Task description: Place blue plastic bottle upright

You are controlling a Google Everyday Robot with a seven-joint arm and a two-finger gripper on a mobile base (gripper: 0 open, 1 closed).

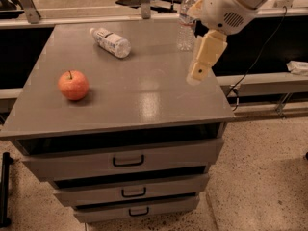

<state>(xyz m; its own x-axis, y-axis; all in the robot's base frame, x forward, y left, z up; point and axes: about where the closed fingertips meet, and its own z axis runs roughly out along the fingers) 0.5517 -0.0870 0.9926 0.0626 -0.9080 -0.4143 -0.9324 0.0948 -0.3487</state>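
Grey desk [144,93] on a speckled floor [260,167]; blue plastic bottle [111,42] lies at eleven o'clock; hand [195,76] hangs above three o'clock, clench unclear.

Smooth, faintly glossy grey on cabinet top [144,88]. Clear, shiny plastic on blue plastic bottle [111,42]. Matt cream plastic on gripper [195,77], above the top's right edge.

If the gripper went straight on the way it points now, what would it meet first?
Most likely the tabletop near its right edge: the gripper hangs over that side, pointing down and slightly left. Depth is unclear; nothing seems to lie between.
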